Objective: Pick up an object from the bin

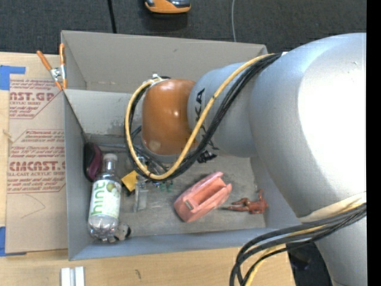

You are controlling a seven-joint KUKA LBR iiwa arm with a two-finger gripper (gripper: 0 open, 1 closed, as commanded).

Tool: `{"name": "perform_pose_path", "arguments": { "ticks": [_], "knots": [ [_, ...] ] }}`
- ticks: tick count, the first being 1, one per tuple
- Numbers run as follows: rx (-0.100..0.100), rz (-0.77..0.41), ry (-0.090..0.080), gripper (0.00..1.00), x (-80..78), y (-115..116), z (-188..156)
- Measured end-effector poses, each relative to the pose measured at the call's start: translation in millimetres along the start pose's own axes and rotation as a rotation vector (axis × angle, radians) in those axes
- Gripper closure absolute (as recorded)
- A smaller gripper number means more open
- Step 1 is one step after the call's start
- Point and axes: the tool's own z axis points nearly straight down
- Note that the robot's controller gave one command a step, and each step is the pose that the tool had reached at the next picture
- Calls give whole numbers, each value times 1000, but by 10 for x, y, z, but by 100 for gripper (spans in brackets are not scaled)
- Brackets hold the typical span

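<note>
While the state of the claw (141,192) cannot be told under the orange cover (169,115), it should be to the upper right of the small yellow piece (128,180) just beside the clear bottle (105,204), left in the bin (178,58).

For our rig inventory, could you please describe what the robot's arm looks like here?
The arm has thick, rounded silver-grey links. A glossy orange dome-shaped cover sits at its wrist. Yellow and black cables run along the arm and loop round the cover. Black lettering, partly hidden, marks the link beside the cover.
</note>
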Motion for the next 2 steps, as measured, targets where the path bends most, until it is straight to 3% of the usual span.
{"name": "perform_pose_path", "arguments": {
  "ticks": [1, 2],
  "knots": [
    [2, -25, 4, 100, -20, -46, 211],
    [1, -25, 4, 100, -20, -46, 211]
  ]
}}
